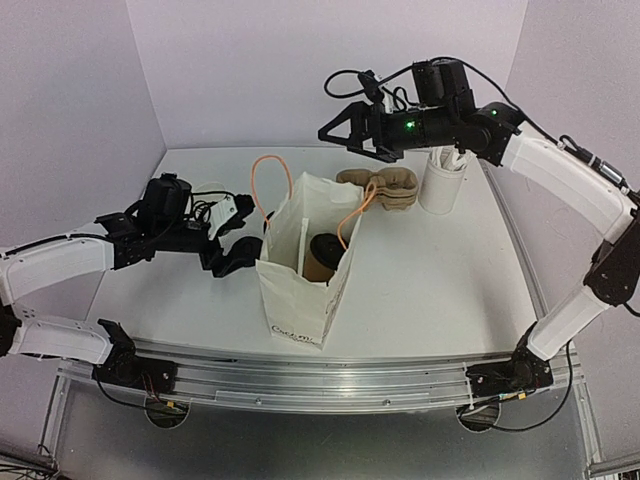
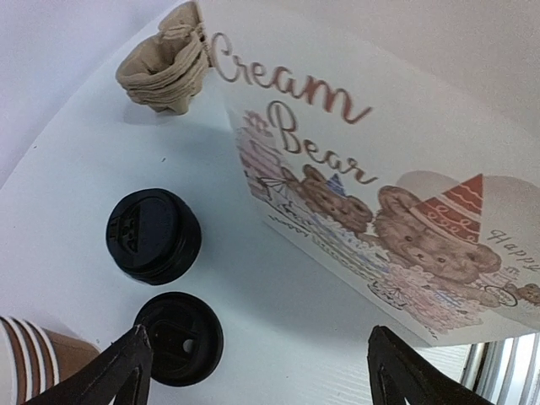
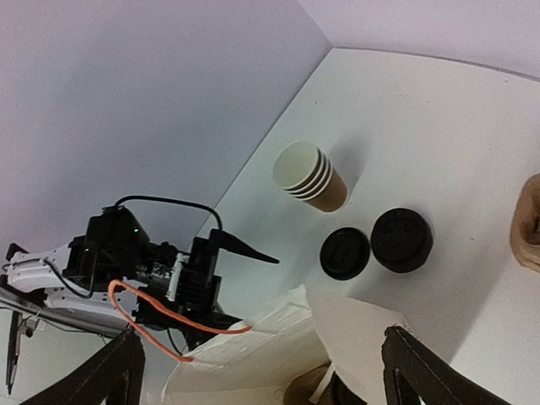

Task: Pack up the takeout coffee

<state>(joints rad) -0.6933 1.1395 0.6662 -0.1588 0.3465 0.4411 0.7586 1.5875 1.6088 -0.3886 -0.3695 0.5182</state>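
Observation:
The takeout coffee (image 1: 322,254), a brown paper cup with a black lid, lies tilted inside the open white paper bag (image 1: 300,300). The right wrist view catches only a sliver of the cup (image 3: 305,393) in the bag's mouth (image 3: 354,329). My right gripper (image 1: 345,138) hangs open high above and behind the bag, nothing between its fingers (image 3: 426,371). My left gripper (image 1: 238,236) is open at table level just left of the bag, facing its printed side (image 2: 380,194), and holds nothing.
On the table left of the bag are a stack of black lids (image 2: 153,234), a single lid (image 2: 179,337) and a nested stack of lidless cups (image 3: 310,175). Behind the bag lie moulded cardboard carriers (image 1: 385,188) and a white holder of sticks (image 1: 443,180). Orange handles (image 1: 268,180) stick up.

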